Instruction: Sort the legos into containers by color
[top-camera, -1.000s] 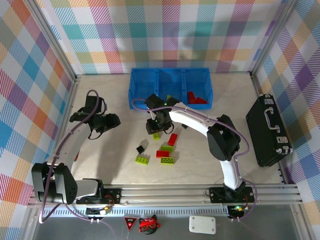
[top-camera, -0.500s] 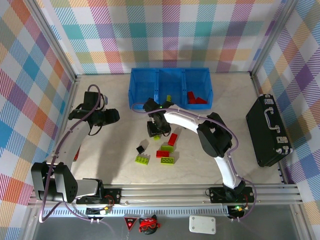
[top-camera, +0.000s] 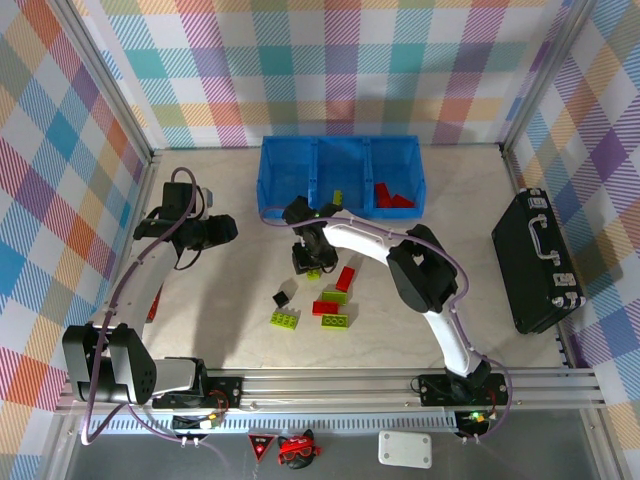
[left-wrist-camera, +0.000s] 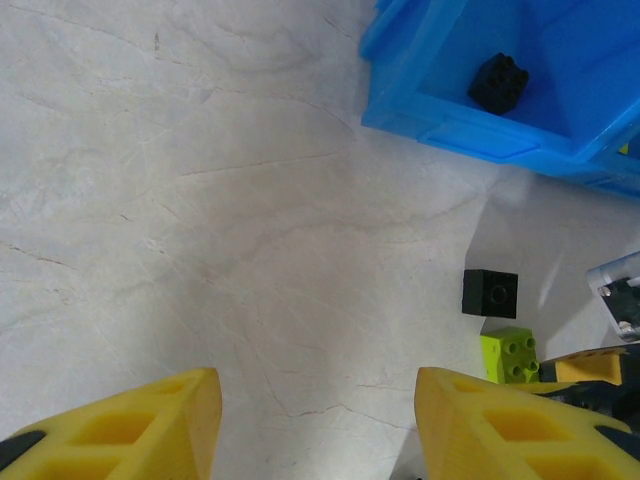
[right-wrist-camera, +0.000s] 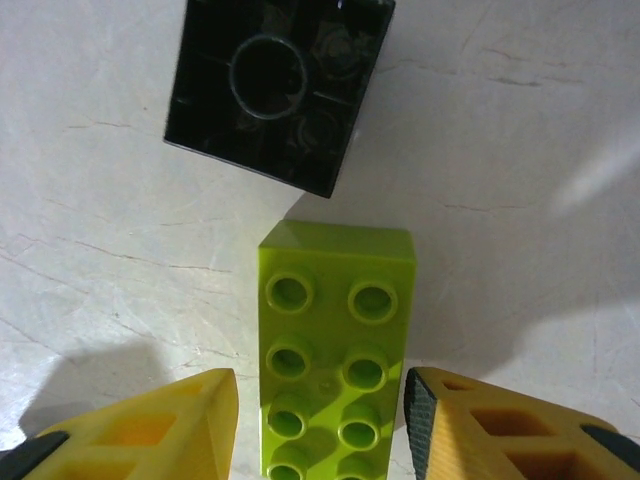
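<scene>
My right gripper (top-camera: 309, 262) (right-wrist-camera: 320, 400) hangs low over the table, open, its yellow fingers either side of a lime green lego (right-wrist-camera: 335, 350) (top-camera: 314, 272) lying studs up. A sliver of table shows beside the left finger, and the right pad is at the brick's edge. A black lego (right-wrist-camera: 275, 95) (left-wrist-camera: 490, 293) lies hollow side up just beyond it. My left gripper (top-camera: 222, 230) (left-wrist-camera: 318, 400) is open over bare table, left of the blue containers (top-camera: 340, 150) (left-wrist-camera: 430, 115). In the containers are a black lego (left-wrist-camera: 498, 82), a lime one (top-camera: 337, 197) and red ones (top-camera: 392, 195).
More loose legos lie in front of the right gripper: black (top-camera: 283, 298), lime (top-camera: 285, 319), red (top-camera: 325, 307), lime (top-camera: 335, 321), lime (top-camera: 335, 295) and red (top-camera: 346, 278). A black case with a handle (top-camera: 537, 262) lies at the right. Plaid walls enclose the table.
The left gripper has drifted slightly toward the far side. The right arm's elbow has swung left while its gripper stayed over the lime lego.
</scene>
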